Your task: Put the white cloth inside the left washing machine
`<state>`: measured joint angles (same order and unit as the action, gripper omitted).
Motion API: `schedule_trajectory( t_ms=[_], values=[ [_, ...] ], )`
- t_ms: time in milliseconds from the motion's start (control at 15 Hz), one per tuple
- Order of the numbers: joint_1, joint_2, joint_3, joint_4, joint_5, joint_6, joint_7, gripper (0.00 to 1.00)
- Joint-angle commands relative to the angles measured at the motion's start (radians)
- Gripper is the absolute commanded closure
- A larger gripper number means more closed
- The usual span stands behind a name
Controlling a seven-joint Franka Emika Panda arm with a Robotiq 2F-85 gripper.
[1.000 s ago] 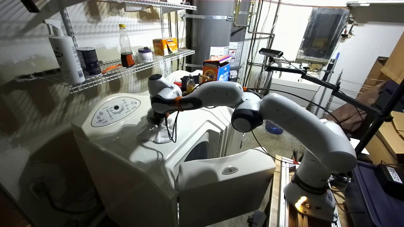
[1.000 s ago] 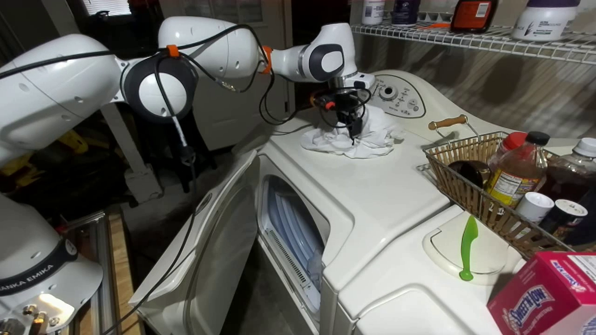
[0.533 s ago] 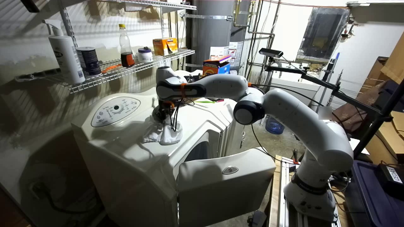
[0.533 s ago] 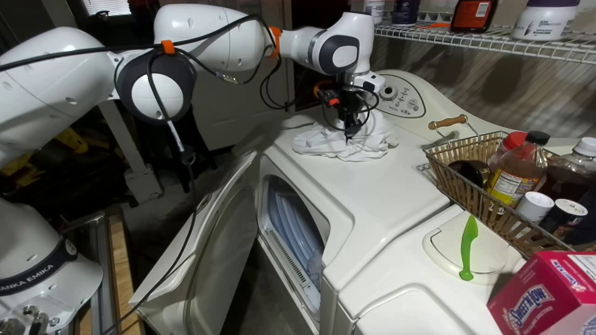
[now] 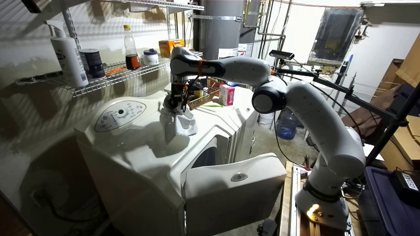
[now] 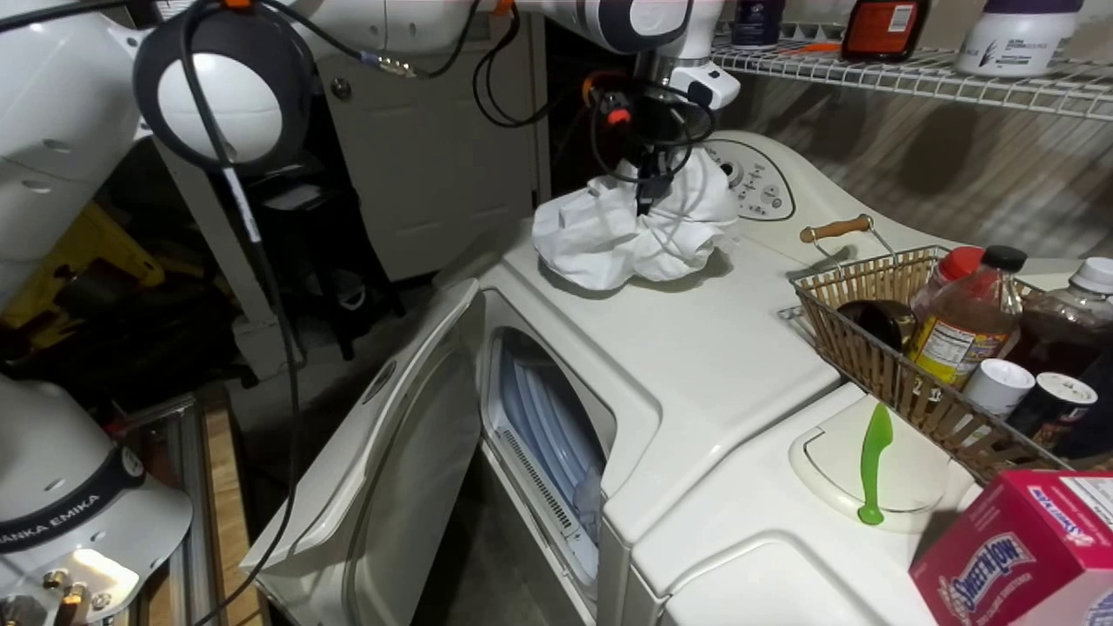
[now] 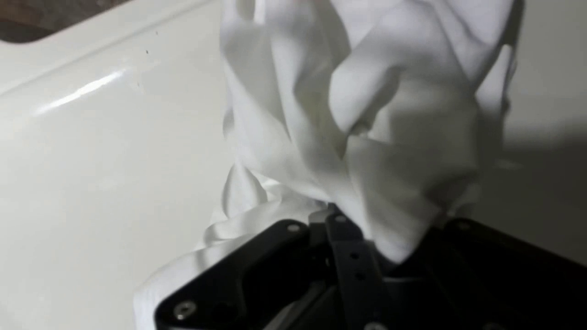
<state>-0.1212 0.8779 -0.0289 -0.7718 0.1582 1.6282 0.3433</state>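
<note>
The white cloth [image 6: 591, 239] hangs bunched above the left washing machine [image 6: 713, 339], pinched in the gripper [image 6: 646, 200]. Best carried out past the machine's front before lowering, loose folds kept clear of its open door [image 6: 413, 487].

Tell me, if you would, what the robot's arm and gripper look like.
The arm is glossy white and tubular, with round joint caps ringed in dark grey. Orange bands hold a black cable to it. In an exterior view, the dark collar at its base reads "ANKA EMIKA", the start cut off. The gripper is black and angular, with metal screws showing in the wrist view.
</note>
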Motion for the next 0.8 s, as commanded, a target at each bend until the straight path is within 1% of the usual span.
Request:
schedule_trajectory(
  t_ms=[0, 133, 333, 533, 600, 733],
  values=[
    [-0.046, -0.181, 0.043, -0.235, 0.105, -0.071, 0.015, 0.97],
    [-0.069, -0.239, 0.049, -0.318, 0.160, -0.115, 0.025, 0.97],
    [-0.086, -0.311, 0.022, -0.453, 0.189, -0.167, 0.096, 0.97],
    [-0.121, -0.356, 0.017, -0.598, 0.231, -0.204, 0.103, 0.97],
    [-0.114, -0.362, -0.017, -0.645, 0.263, -0.211, 0.092, 0.97],
    [-0.121, -0.374, -0.048, -0.751, 0.290, -0.214, 0.094, 0.97]
  ],
)
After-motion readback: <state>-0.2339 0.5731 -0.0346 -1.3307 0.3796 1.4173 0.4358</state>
